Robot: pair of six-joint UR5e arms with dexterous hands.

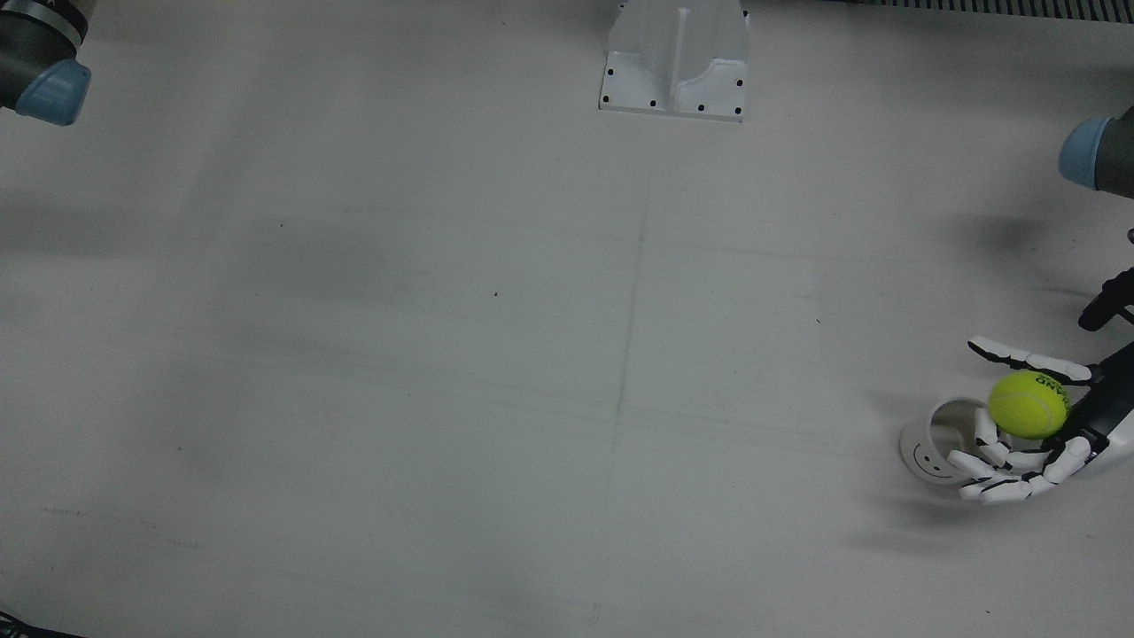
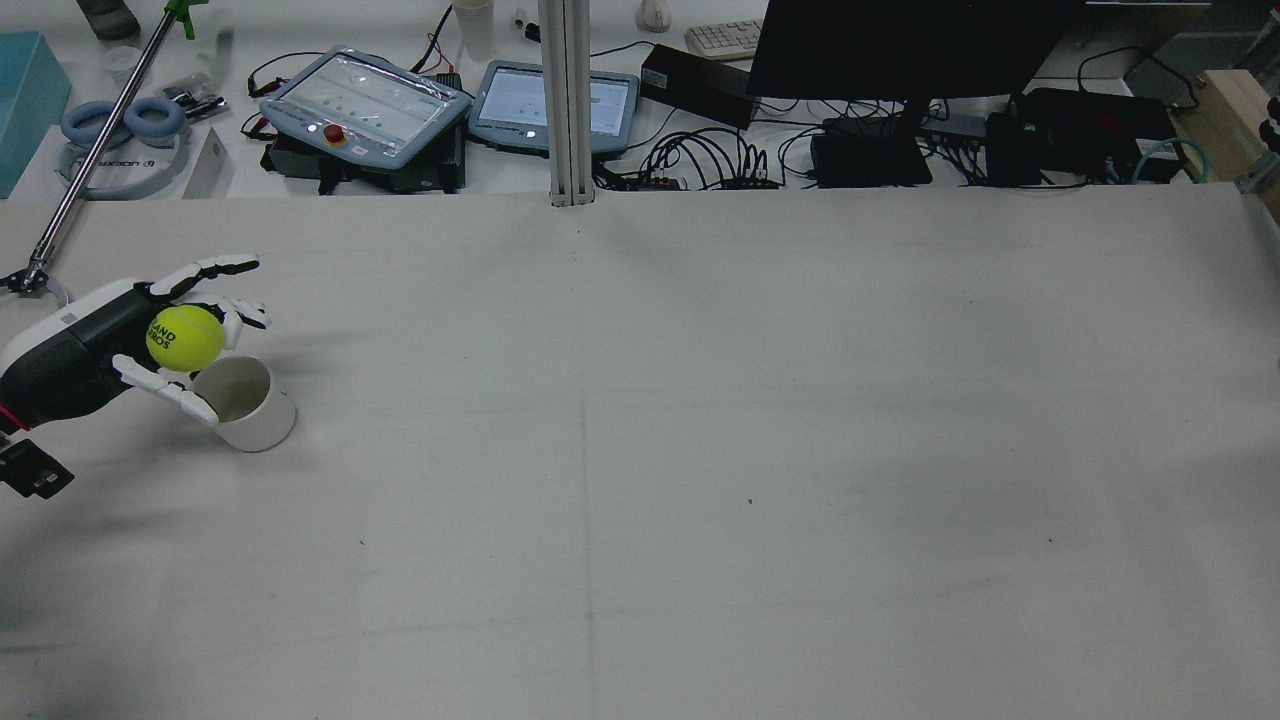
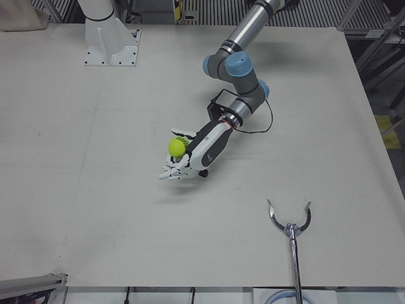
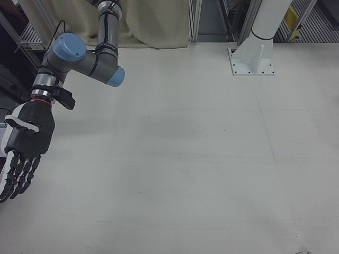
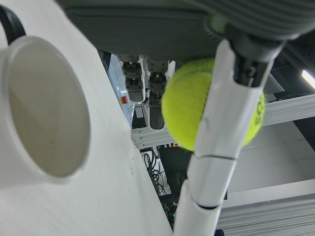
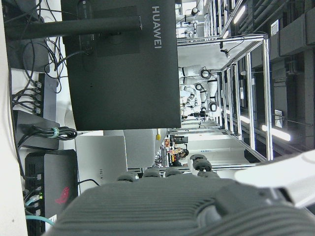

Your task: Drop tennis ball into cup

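White counter (image 2: 700, 450), mostly bare. Right robot hand (image 4: 24, 148) hangs off to its side, fingers straight and apart, grasping nothing. Left robot hand (image 2: 130, 345) cradles the tennis ball (image 2: 184, 338) just above the rim of the upright white cup (image 2: 245, 405).

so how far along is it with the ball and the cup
Done: the left hand has the tennis ball off the table, held between its fingers, and has brought it next to the white cup. In hand: lining up; in the rear view the ball sits beside the rim rather than squarely over the opening. Left: centre it over the mouth and release. The cup looks empty. The right hand hangs open, away from the action.
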